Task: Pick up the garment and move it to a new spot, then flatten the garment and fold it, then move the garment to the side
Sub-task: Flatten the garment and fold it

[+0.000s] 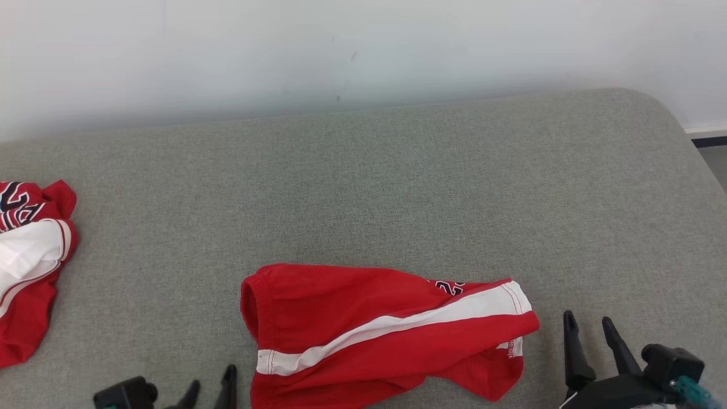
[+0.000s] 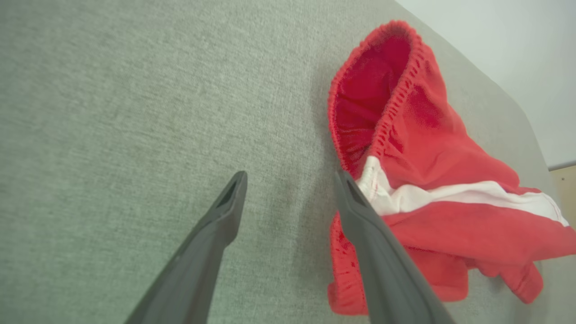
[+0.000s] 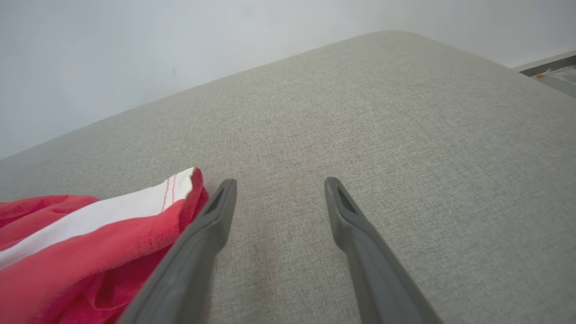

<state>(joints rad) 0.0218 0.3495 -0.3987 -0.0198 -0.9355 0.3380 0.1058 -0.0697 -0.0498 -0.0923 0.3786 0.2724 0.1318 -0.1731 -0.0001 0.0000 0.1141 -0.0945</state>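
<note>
Grey fabric-covered bed (image 1: pixel 397 187) with a rounded corner. Crumpled red shorts (image 1: pixel 369 329) with a white stripe lie near its front edge; another red-and-white garment (image 1: pixel 28 272) lies far left.

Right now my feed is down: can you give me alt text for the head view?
Red shorts with a white stripe lie rumpled low on a grey fabric surface, between the open left hand and the open right hand. A second red-and-white garment lies bunched at the left edge, and a white wall runs behind.
</note>
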